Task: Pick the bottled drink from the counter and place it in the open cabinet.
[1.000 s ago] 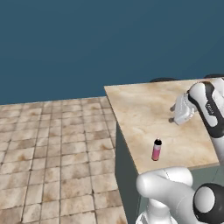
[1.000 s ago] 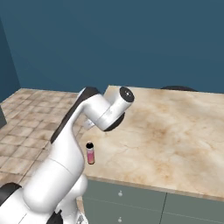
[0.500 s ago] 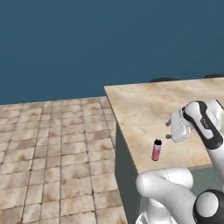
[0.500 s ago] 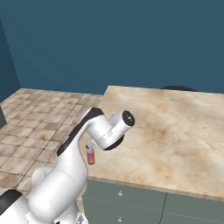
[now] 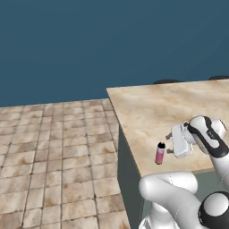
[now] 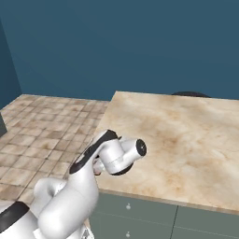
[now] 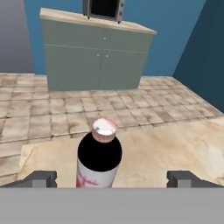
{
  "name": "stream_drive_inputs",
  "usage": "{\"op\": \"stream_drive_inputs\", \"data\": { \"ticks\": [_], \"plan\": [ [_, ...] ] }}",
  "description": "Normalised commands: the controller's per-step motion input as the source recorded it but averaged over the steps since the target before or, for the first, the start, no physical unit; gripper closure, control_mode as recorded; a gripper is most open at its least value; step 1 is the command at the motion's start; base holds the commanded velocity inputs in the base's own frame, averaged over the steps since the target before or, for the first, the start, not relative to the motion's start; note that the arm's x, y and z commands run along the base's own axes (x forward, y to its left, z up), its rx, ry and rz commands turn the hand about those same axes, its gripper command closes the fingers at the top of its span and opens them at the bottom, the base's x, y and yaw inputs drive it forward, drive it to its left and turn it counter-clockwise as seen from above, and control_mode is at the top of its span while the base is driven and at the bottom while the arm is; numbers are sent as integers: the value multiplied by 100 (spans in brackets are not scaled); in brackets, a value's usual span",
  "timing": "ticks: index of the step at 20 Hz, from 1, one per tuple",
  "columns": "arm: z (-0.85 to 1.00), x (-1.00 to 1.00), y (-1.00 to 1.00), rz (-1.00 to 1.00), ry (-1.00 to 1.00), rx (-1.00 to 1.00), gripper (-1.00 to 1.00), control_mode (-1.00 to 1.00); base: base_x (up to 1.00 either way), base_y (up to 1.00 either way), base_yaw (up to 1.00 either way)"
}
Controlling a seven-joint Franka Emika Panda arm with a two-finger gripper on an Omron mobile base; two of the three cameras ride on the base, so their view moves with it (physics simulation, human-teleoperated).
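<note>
Tool is spread wide and level with the bottled drink, which stands upright left of centre between the fingers, just ahead, near the table corner. Looks like a straight push in.

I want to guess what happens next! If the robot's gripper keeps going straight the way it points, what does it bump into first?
Most likely the bottled drink. It stands upright on the counter, straight ahead of the gripper, between its open jaws. How much gap remains is hard to judge.
</note>
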Motion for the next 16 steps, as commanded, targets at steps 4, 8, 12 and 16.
{"op": "stream_drive_inputs", "data": {
  "ticks": [4, 8, 12, 16],
  "plan": [
    [0, 0, -2, 4, 2, 12, -100, -100, 0, 0, 0],
    [-1, 0, 0, 1, 5, 7, -100, -100, 0, 0, 0],
    [-3, 0, 0, 1, 7, 4, -100, -100, 0, 0, 0],
    [-19, 0, 0, 2, 13, 3, -100, -100, 0, 0, 0]
  ]
}}
